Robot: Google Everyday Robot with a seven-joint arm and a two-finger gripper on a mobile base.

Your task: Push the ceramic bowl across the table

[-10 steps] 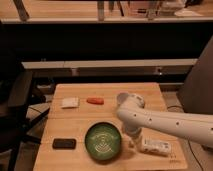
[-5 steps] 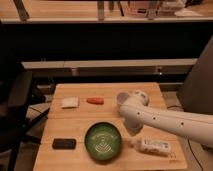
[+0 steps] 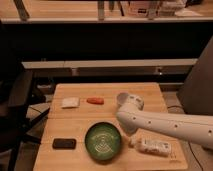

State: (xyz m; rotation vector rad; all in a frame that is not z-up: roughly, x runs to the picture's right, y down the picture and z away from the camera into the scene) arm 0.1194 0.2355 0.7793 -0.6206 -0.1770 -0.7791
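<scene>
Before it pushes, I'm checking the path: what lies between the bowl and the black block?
The camera view shows only bare table between the bowl and the black block. The hand is by the bowl's opposite rim.

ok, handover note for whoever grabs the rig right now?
Gripper: low over the table, just right of the bowl; contact unclear.
Bowl: upright, centre of the near edge.
Others: white pad and red item on the far side, dark block left of the bowl.
Done: approach to the bowl.
Left: the whole push across.
</scene>
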